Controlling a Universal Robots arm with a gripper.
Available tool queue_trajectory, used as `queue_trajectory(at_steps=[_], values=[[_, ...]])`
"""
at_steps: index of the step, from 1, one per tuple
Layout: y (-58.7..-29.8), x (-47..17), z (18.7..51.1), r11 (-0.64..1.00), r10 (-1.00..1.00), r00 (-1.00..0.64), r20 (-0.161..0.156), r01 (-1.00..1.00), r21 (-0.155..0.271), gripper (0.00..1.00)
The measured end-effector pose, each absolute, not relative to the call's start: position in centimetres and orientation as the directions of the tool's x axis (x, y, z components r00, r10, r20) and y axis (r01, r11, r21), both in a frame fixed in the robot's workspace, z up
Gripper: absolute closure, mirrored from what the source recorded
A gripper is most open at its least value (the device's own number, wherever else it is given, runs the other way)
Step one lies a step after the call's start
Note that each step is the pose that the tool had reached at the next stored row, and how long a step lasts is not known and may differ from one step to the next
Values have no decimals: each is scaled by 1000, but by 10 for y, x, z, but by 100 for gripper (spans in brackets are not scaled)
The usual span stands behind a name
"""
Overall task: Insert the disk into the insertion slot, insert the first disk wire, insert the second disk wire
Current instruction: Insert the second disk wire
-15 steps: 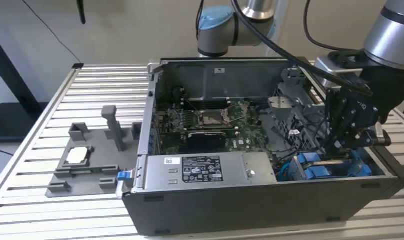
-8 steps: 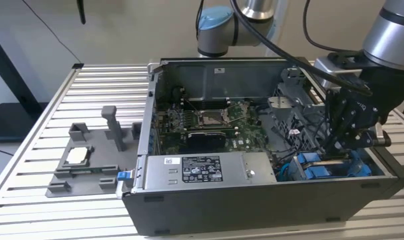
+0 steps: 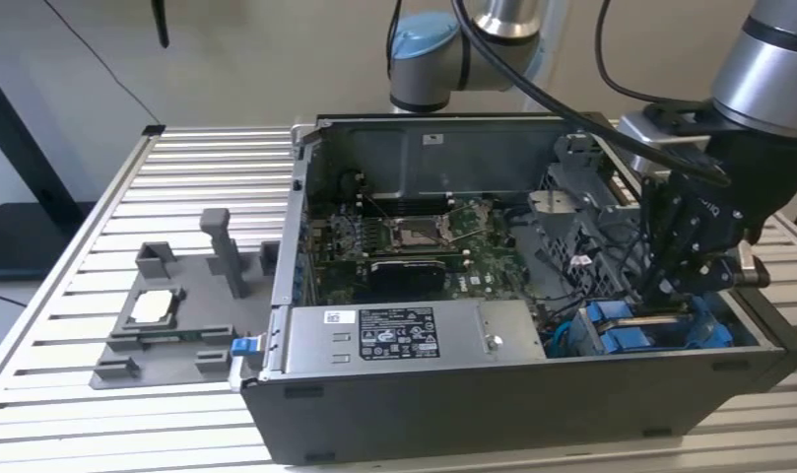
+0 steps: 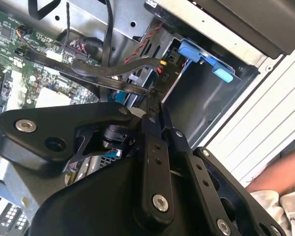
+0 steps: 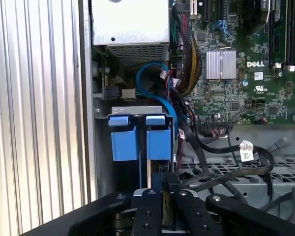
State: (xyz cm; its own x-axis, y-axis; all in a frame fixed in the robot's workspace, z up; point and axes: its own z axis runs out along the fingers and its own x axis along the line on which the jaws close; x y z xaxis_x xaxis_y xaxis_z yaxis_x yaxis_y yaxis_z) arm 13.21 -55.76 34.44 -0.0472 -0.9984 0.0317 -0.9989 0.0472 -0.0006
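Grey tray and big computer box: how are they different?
The grey tray is low and flat with upright posts; the computer case is a dark open box. The tray is nearly bare; the case is packed with boards and cables, and the gripper reaches into it. Both sit on the slatted table.

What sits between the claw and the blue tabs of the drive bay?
In the first wrist view, a vertical rail gap runs from the claw up between the blue tabs; black cables pass alongside.
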Motion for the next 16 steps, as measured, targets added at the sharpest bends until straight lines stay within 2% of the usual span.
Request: queue_trajectory(at_steps=[16], values=[[-555,132,343,47,-998,-47,39,-999,-1,84]])
